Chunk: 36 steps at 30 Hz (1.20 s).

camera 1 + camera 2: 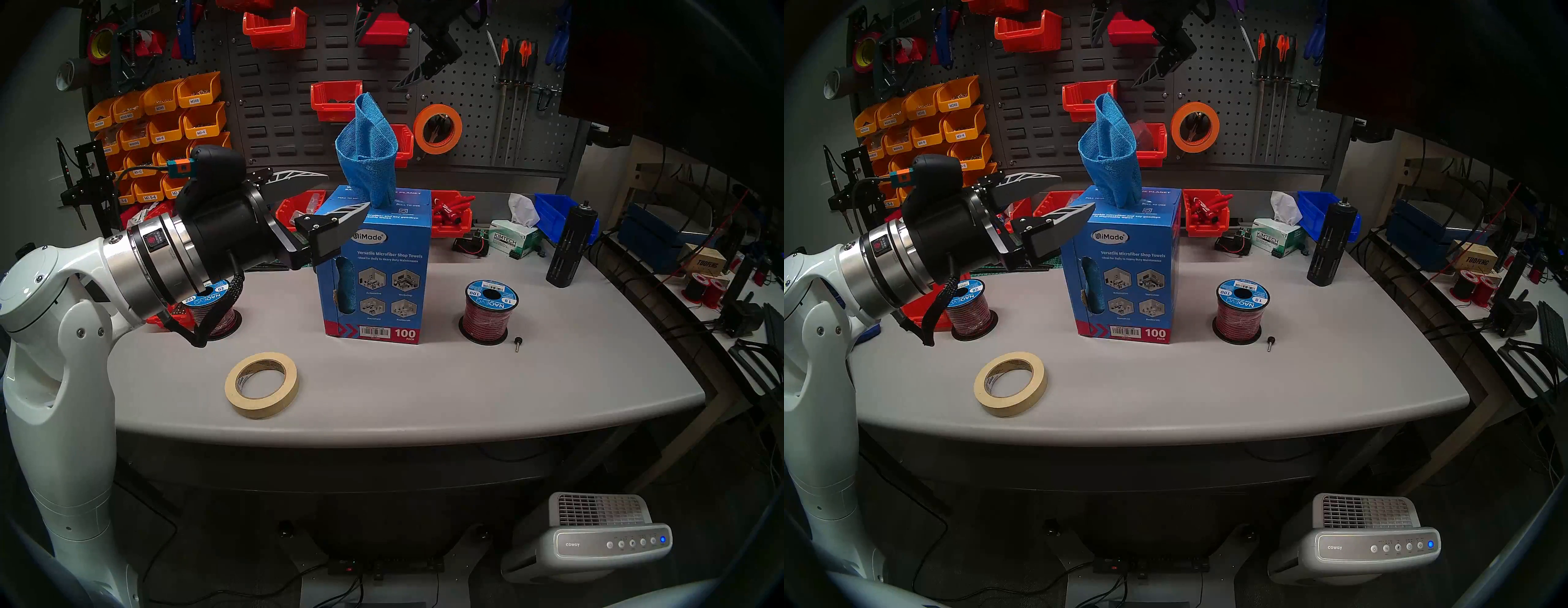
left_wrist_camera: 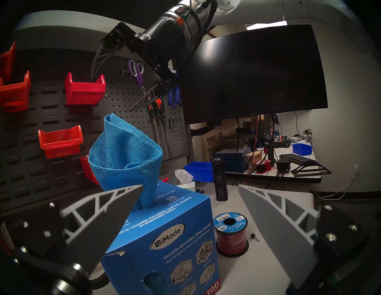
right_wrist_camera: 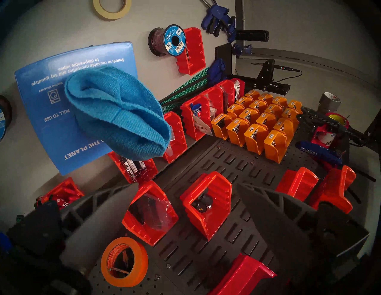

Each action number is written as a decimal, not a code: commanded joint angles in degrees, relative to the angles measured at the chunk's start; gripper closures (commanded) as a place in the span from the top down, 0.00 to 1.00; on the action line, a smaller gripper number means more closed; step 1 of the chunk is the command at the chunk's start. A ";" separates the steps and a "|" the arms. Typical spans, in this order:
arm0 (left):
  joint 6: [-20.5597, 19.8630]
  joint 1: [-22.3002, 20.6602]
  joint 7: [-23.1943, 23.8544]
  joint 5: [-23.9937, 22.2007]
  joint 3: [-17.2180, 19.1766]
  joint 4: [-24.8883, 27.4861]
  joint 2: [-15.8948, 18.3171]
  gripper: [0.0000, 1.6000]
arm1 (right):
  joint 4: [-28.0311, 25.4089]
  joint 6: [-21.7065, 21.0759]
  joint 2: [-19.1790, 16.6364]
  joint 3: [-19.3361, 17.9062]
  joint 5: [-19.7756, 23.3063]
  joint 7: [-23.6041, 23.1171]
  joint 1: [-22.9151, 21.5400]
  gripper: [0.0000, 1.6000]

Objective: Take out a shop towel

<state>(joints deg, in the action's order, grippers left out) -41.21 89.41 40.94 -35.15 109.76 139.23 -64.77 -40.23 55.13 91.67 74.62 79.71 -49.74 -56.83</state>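
A bright blue shop towel [image 1: 367, 148] [image 1: 1110, 148] stands upright out of the slot on top of the blue "100 pack" carton [image 1: 382, 271]; its lower end is still inside. My left gripper [image 1: 345, 191] is open at the carton's upper left corner, its near finger in front of the box top, with nothing held. In the left wrist view the towel [image 2: 125, 156] rises just beyond the left gripper [image 2: 190, 186]. My right gripper [image 1: 375, 66] [image 2: 111, 94] hangs open above the towel, apart from it. The right wrist view looks down on the towel [image 3: 117, 115] and the carton top [image 3: 41, 92].
A masking tape roll [image 1: 261, 384] lies at the front left of the grey table. Wire spools stand on either side of the carton [image 1: 490, 310] [image 1: 212, 310], with a small knob [image 1: 517, 343] nearby. A Kimtech tissue box [image 1: 511, 242] and a black cylinder [image 1: 570, 246] stand at the back right, and a pegboard with bins rises behind.
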 commanded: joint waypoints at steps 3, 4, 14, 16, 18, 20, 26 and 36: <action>1.18 -1.74 -0.09 0.07 -0.19 0.77 -0.11 1.00 | 1.27 -0.13 0.73 -1.70 1.18 -2.51 -2.72 1.00; 1.23 -1.78 -0.08 0.09 -0.21 0.77 -0.13 1.00 | 1.25 -0.13 0.79 -1.87 1.26 -2.55 -2.79 1.00; 1.67 -2.13 0.00 0.18 -0.62 0.77 -0.36 1.00 | 0.87 -0.13 1.27 -3.11 1.82 -3.02 -3.48 1.00; 1.75 -2.21 0.00 0.20 -0.72 0.77 -0.39 1.00 | 0.73 -0.13 1.30 -3.25 1.86 -3.12 -3.52 1.00; 1.85 -2.33 0.00 0.22 -0.84 0.77 -0.45 1.00 | 0.55 -0.13 1.28 -3.42 1.94 -3.20 -3.57 1.00; 1.95 -2.45 -0.01 0.24 -0.95 0.77 -0.49 1.00 | 0.36 -0.13 1.22 -3.54 2.01 -3.25 -3.60 1.00; 2.24 -2.77 -0.01 0.29 -1.33 0.77 -0.64 1.00 | -0.47 -0.13 1.03 -3.71 2.08 -3.46 -3.31 1.00; 2.69 -3.29 0.01 0.36 -2.04 0.77 -0.81 1.00 | -1.72 -0.13 0.64 -3.73 2.12 -3.66 -3.38 1.00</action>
<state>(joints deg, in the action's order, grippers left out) -39.51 87.79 41.09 -34.83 107.94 139.25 -65.52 -42.46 55.13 93.35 70.98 81.56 -49.82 -57.96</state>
